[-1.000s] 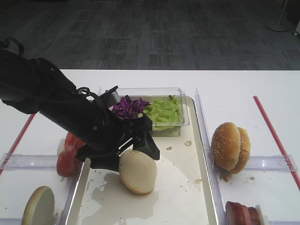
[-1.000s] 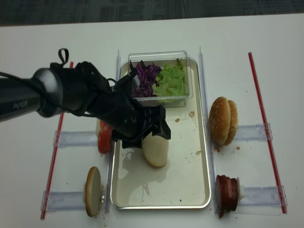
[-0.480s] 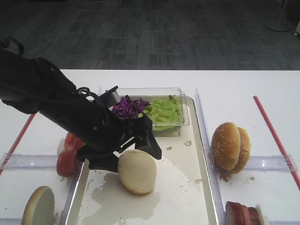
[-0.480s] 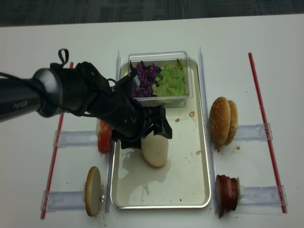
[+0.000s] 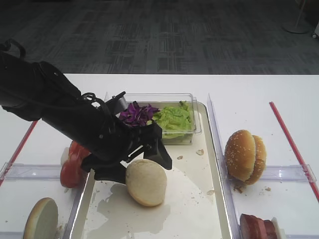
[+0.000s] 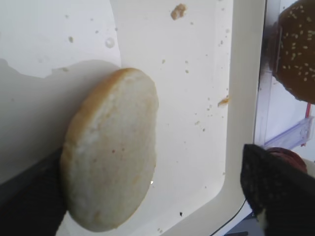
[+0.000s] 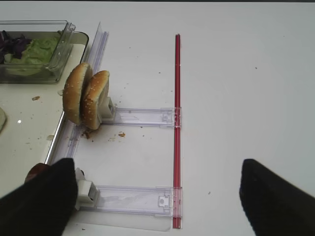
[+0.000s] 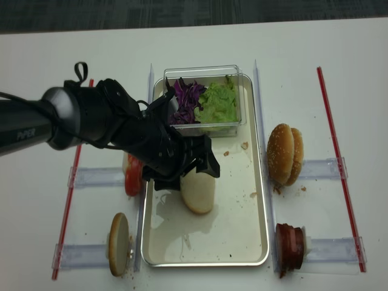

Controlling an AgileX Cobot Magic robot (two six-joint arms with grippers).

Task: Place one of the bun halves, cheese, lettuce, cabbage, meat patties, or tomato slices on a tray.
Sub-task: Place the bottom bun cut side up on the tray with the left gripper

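Note:
A pale bun half lies on the steel tray, left of its middle. My left gripper hangs low over it, open, jaws spread wide. In the left wrist view the bun half rests with one edge against the near finger, while the other finger stands well apart. Another bun half stands in a holder left of the tray. Tomato slices sit left of the tray. Meat patties are at the right front. My right gripper is open over bare table.
A clear tub at the tray's far end holds purple cabbage and green lettuce. Sesame buns stand on edge right of the tray. Red strips and clear holders line both sides.
My left gripper's jaws spread a little wider and the bun half settled slightly on the tray floor. The arm has stayed in place.

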